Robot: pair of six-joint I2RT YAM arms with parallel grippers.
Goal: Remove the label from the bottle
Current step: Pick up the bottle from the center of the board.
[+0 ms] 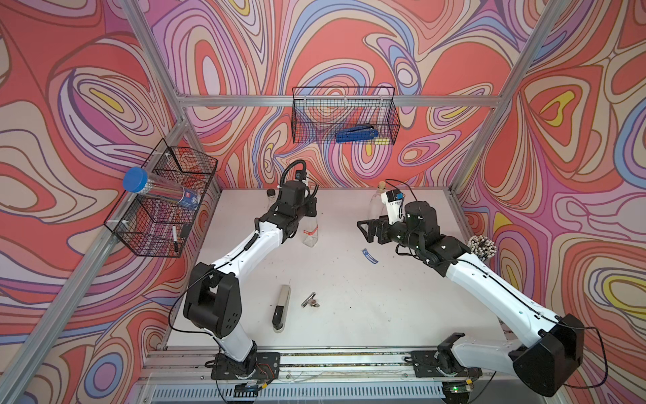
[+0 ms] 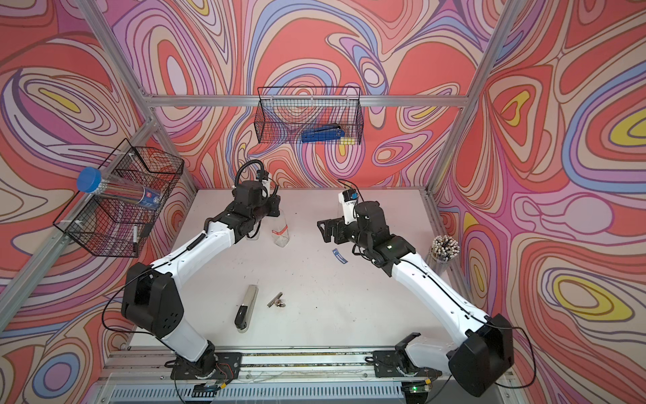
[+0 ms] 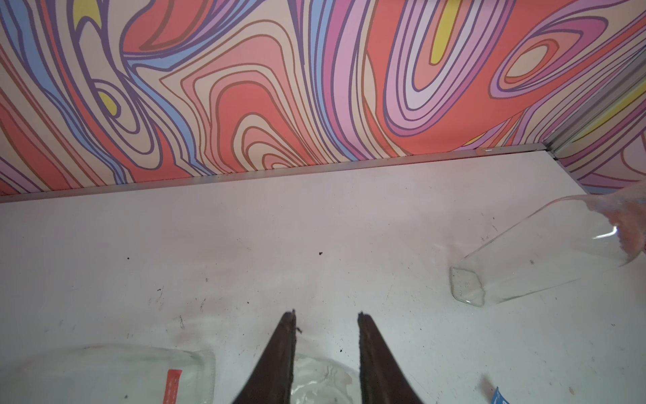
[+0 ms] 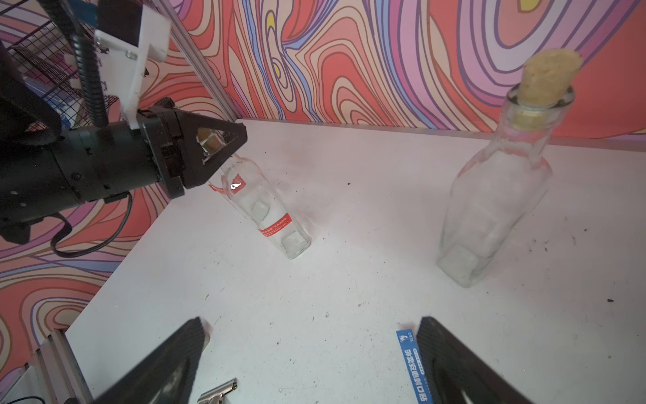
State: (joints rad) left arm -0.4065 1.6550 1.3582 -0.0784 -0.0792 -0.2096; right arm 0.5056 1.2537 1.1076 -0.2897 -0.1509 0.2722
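**Bottle (image 4: 258,206) clenched at the neck in my left gripper (image 3: 327,314)**

It stands on the white table (image 4: 367,168), toward the back, a red label (image 4: 276,225) wrapped low around the glass. My right gripper (image 4: 311,321) hangs wide open above the table, holding nothing, with a blue label strip (image 4: 412,363) lying just beside one finger. A second, corked bottle (image 4: 496,196) stands nearby.

table (image 1: 349,321): white | on it: red-labelled bottle (image 1: 310,233), corked bottle (image 1: 377,208), blue label strip (image 1: 370,255), metal clip (image 1: 308,300), pencil cup (image 1: 482,247)
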